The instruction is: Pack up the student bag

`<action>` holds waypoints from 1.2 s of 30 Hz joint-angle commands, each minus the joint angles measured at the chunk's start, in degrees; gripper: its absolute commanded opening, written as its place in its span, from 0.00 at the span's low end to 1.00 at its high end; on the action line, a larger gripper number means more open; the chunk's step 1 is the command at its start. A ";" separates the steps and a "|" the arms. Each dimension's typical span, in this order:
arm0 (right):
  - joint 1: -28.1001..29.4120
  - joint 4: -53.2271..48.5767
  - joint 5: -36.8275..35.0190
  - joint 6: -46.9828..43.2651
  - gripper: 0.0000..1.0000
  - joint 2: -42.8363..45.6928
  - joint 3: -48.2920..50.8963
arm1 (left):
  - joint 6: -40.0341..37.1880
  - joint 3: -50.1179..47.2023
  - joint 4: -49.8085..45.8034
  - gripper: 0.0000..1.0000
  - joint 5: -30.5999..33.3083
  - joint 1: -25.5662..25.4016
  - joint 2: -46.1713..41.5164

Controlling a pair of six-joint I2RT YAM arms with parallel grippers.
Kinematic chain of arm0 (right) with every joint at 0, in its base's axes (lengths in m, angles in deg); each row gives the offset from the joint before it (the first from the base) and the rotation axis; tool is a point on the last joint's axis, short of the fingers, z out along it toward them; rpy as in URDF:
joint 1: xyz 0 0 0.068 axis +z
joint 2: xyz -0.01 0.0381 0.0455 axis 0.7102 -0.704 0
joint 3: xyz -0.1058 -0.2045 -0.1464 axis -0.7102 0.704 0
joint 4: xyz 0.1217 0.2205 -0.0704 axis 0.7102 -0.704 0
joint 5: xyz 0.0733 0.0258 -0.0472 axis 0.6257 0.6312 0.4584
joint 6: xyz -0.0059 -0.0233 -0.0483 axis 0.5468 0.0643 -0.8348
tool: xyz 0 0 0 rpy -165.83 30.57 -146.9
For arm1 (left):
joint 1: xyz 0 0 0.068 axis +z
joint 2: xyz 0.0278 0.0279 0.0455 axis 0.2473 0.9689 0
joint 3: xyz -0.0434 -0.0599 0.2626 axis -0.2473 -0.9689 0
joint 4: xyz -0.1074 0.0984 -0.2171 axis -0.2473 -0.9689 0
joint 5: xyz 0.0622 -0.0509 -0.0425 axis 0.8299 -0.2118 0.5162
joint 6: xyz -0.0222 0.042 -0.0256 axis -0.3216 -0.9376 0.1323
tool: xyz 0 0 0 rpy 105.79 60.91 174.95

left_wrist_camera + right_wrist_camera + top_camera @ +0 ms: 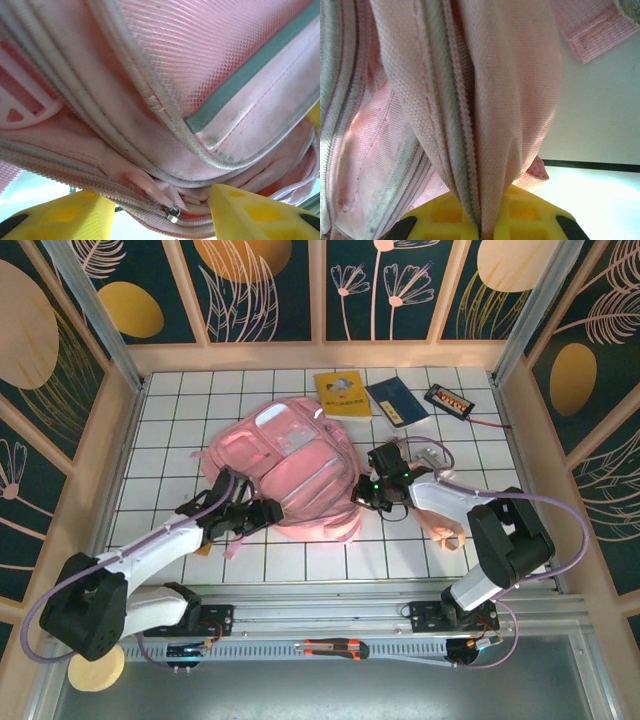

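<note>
Left end effector (262,512) spread, astride the zipper seam (90,186) at the near-left edge of the large pink fabric backpack (290,465), flat on the white gridded worktop (170,420). Right end effector (482,220) pressed together, pinching the backpack's right-edge zipper fold.

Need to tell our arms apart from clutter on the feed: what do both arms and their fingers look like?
Both the left arm and right arm have white links with bulky black joints, each trailed by a lilac cable. A green light glows on the right wrist. The fingers are yellow with waffle-like recesses and black patches.
</note>
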 commanded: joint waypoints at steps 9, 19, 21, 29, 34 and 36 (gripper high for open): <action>0.23 -0.41 0.43 -2.72 0.00 -1.18 -4.00 | -6.07 6.91 -7.39 0.63 -4.90 0.27 1.32; 0.35 -0.15 0.17 -2.98 0.00 -2.54 -4.70 | -4.03 11.56 -13.33 0.63 -6.24 0.32 2.81; 0.31 -0.04 -0.01 -3.01 0.00 -2.59 -4.60 | -4.62 12.15 -14.14 0.63 -5.66 0.34 3.90; 0.54 -0.06 -0.10 -2.72 0.00 -2.62 -4.57 | -6.60 12.18 -16.24 0.60 -0.43 0.34 8.91; 0.62 0.14 -0.01 -2.66 0.00 -3.09 -4.76 | -8.25 12.82 -17.83 0.59 1.28 0.34 10.00; 0.62 0.18 -0.01 -2.64 0.00 -3.12 -4.93 | -8.73 12.85 -18.21 0.59 1.66 0.34 10.16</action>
